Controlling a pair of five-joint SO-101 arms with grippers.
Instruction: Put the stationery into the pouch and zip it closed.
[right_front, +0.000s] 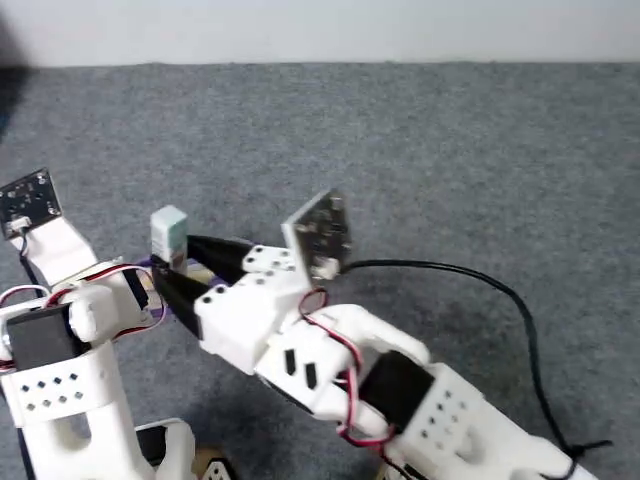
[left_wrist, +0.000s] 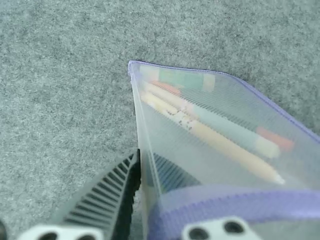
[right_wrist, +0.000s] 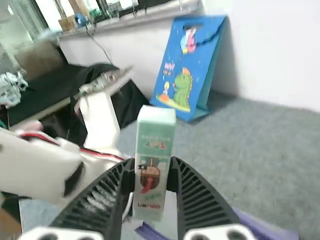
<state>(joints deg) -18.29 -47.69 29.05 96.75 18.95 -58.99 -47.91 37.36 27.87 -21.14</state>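
The left gripper (left_wrist: 142, 197) is shut on the edge of a clear pouch (left_wrist: 210, 125) with purple trim, holding it up off the grey carpet. Inside lie a yellow pencil (left_wrist: 220, 145), a pale pen with an orange cap (left_wrist: 250, 137) and a green-and-white item (left_wrist: 182, 79). The right gripper (right_wrist: 150, 187) is shut on a small green-and-white eraser box (right_wrist: 152, 165), held upright. In the high view that box (right_front: 168, 235) stands at the tip of the right gripper (right_front: 182, 262), just above the left arm's wrist. A strip of the pouch's purple edge (right_wrist: 270, 227) lies below the right gripper.
Grey carpet (right_front: 450, 150) covers the table, open at the back and right. A black cable (right_front: 500, 290) trails along the right arm. A blue gift bag (right_wrist: 192, 65) leans against the wall beyond. The left arm's white base (right_front: 60, 390) sits at the near left.
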